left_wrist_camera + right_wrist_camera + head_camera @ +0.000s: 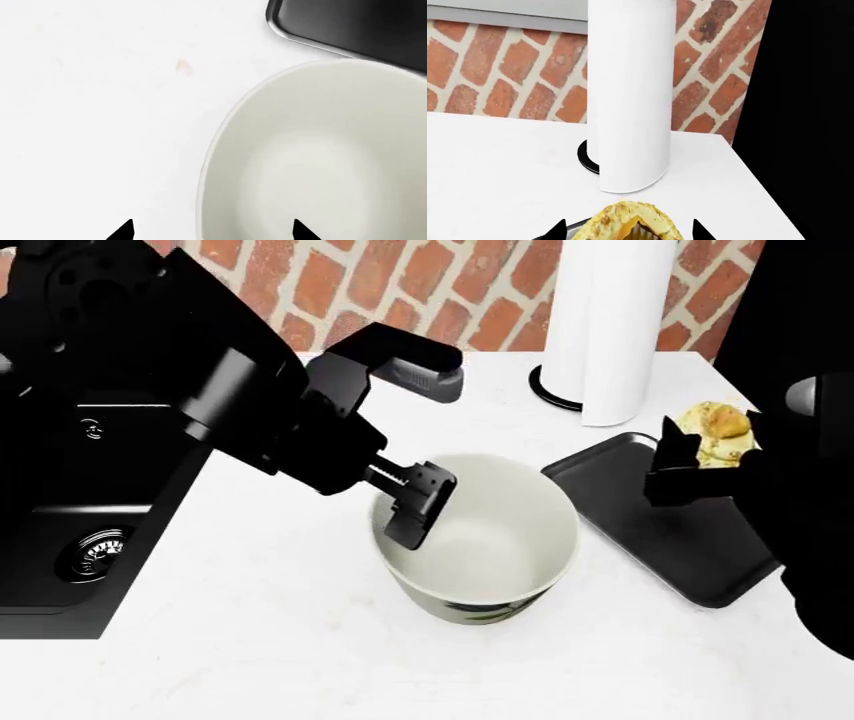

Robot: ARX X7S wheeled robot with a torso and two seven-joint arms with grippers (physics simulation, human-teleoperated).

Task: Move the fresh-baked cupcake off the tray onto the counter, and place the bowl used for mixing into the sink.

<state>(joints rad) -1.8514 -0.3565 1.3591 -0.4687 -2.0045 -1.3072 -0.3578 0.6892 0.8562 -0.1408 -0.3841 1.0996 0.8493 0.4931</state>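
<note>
Cupcake sits pinched in the right gripper above the tray; left gripper, spread wide astride the bowl rim on the counter, risks tipping it if closed off-centre.

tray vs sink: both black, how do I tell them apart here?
The tray is a flat slab with a low rim lying on the counter; the sink is a deep basin recessed into it. The sink has a round metal drain; the tray shows none. The tray lies right of the bowl, the sink left. Both are black and rectangular.
</note>
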